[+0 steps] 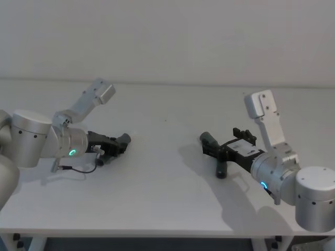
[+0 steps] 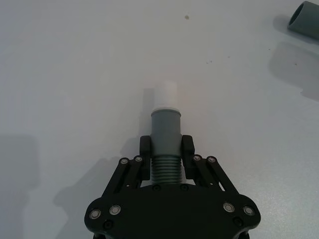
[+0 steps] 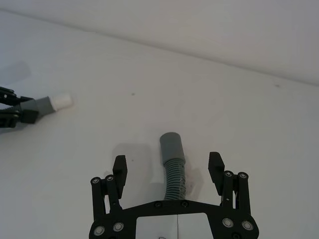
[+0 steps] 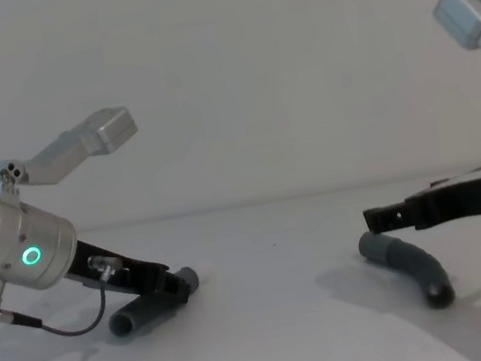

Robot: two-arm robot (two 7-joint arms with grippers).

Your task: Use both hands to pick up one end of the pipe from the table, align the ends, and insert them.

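Head view: white-tipped piece (image 1: 123, 139) and grey piece (image 1: 220, 166) are resting well apart on the bench (image 1: 162, 204), and no joining is happening yet. Left wrist view: left gripper (image 2: 166, 147) is clamping the white-tipped piece. Right wrist view: right gripper (image 3: 168, 160) is straddling the grey piece, jaws apart.

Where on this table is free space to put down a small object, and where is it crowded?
The widest bare patch of the table lies in the middle, between the left gripper, shut on the white-tipped piece, and the open right gripper straddling the grey piece. The far strip beyond both is bare too. Crowded: around each gripper.
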